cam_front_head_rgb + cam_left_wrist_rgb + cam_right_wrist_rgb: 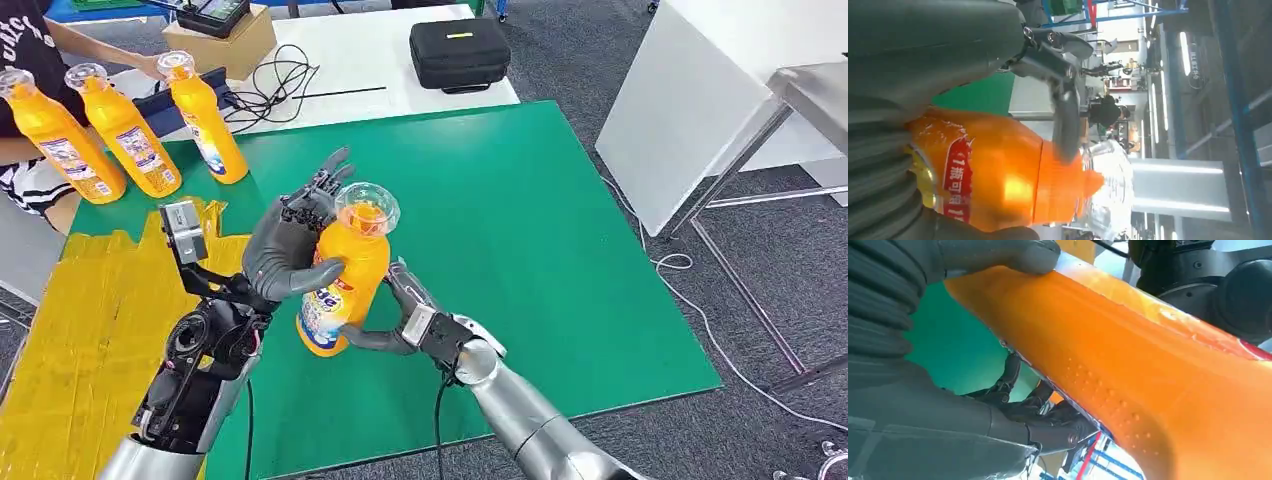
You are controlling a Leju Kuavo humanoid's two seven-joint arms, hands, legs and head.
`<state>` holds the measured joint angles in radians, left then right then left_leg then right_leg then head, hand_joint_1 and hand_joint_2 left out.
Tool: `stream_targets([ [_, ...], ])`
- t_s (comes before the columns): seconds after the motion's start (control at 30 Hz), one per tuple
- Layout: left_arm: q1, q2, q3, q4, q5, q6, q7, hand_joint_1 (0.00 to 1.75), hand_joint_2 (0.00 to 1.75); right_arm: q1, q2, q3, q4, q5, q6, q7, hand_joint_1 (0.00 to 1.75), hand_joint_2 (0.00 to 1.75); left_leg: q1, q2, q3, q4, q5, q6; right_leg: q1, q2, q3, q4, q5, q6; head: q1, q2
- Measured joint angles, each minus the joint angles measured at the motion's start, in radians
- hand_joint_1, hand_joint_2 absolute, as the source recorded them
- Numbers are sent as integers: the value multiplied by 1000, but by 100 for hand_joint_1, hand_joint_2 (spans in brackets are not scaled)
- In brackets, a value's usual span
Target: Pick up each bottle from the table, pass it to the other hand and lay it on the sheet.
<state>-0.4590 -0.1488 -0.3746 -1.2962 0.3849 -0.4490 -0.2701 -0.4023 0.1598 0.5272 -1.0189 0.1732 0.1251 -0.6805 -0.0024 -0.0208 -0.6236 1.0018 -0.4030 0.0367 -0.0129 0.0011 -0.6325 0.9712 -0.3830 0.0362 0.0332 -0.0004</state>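
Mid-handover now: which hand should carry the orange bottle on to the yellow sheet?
Right. The left hand is letting go of the orange plastic bottle on the side nearer the crinkled yellow sheet; the right hand holds its lower part from the far side.

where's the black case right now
In the head view the black case lies on the white table beyond the far edge of the green mat, right of the cables.
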Motion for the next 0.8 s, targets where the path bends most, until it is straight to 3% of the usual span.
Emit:
stream_targets([
  [0.8, 26, 5, 8, 19, -71, 47, -22, 0, 175, 27, 42, -68, -14, -27, -109, 7, 175, 175, 0, 0, 0, 0, 0, 0, 0, 0, 0, 0, 0, 0, 0, 0],
])
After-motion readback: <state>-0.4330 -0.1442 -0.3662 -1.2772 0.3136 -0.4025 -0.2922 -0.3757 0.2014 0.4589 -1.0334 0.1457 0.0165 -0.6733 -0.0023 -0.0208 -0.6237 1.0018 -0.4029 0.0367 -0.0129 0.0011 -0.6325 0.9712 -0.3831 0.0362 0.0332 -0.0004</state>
